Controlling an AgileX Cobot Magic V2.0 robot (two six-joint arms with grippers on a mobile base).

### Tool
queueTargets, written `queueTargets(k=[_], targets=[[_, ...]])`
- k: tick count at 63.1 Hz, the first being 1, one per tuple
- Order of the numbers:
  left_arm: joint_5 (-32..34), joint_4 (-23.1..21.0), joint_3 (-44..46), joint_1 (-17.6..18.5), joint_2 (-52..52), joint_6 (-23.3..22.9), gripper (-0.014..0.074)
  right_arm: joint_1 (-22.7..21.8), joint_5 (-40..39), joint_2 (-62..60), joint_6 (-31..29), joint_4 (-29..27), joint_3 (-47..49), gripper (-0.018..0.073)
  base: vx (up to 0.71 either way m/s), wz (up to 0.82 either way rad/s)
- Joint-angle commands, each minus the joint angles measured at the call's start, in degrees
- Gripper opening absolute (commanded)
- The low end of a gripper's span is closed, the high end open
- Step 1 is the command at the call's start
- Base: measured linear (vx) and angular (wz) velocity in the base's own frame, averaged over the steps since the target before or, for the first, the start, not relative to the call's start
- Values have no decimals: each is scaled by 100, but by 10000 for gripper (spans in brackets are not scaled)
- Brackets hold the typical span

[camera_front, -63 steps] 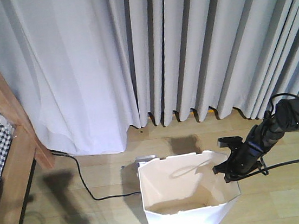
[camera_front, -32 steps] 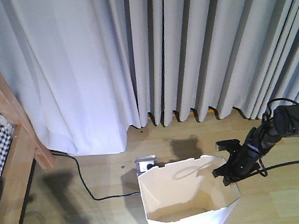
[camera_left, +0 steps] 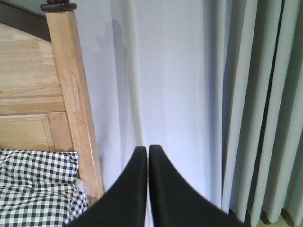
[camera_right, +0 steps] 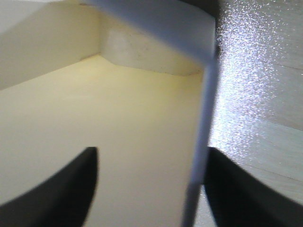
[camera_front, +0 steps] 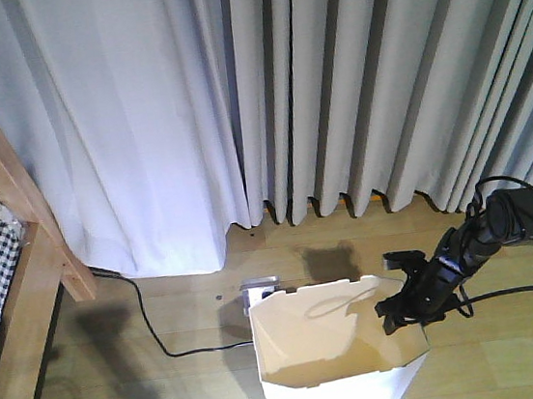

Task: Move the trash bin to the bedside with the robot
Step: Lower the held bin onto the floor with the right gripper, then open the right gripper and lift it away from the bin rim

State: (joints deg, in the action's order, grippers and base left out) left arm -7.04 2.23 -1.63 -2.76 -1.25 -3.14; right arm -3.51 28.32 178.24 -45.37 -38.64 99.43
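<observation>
Where grey curtains (camera_front: 378, 79) meet wooden floor (camera_front: 170, 367), trash bin (camera_front: 329, 352) stands.

We see the trash bin (camera_front: 328, 348) on the floor (camera_front: 151, 369) before the curtains (camera_front: 330, 85), with the bedside (camera_front: 10, 250) well apart at far left. The right end effector (camera_front: 401, 302) straddles the bin's right wall, and a cable (camera_front: 161, 334) lies between bed and bin.

One high overview and two close wrist views.
The front view looks down at curtain (camera_front: 330, 85), floor and trash bin (camera_front: 333, 347). The left wrist faces the bed frame (camera_left: 71, 94) and curtain at left. The right wrist peers close into the bin.
</observation>
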Motion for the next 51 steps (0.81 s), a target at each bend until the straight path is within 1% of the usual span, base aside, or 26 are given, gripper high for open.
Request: queueTargets(k=[1,7,13,22,27,32,34,37,41,51], targets=[[413,-26,119,8,-30,-25,-6,-13,72,-375,-30,-34,64,560,0,0],[413,-26,119,8,-30,-25,-6,-20,149,-375,2,-110,57,564,0,0],[413,-26,119,8,-30,-25,-6,-20,357,-375,-32,14,57,564,0,0],[413,-26,119,8,-30,-25,-6,-20,294,-418,-80,99,57,564,0,0],[413,-26,119,8,-30,-25,-6,-20,250,-549,95,501,44,564,0,0],[413,-26,119,8,-30,-25,-6,-20,123,-772,739,1021,34,564,0,0],[413,-26,119,8,-30,-25,-6,-20,97,-858,870,1162,7,564,0,0],[413,-26,119,8,-30,-25,-6,-11,-22,-1071,957,1291,-134,564,0,0],[413,-26,119,8,-30,-25,-6,-11,-354,-1457,936,1240,-512,564,0,0],[413,-26,119,8,-30,-25,-6,-11,-1350,-2517,936,1240,-1884,564,0,0]])
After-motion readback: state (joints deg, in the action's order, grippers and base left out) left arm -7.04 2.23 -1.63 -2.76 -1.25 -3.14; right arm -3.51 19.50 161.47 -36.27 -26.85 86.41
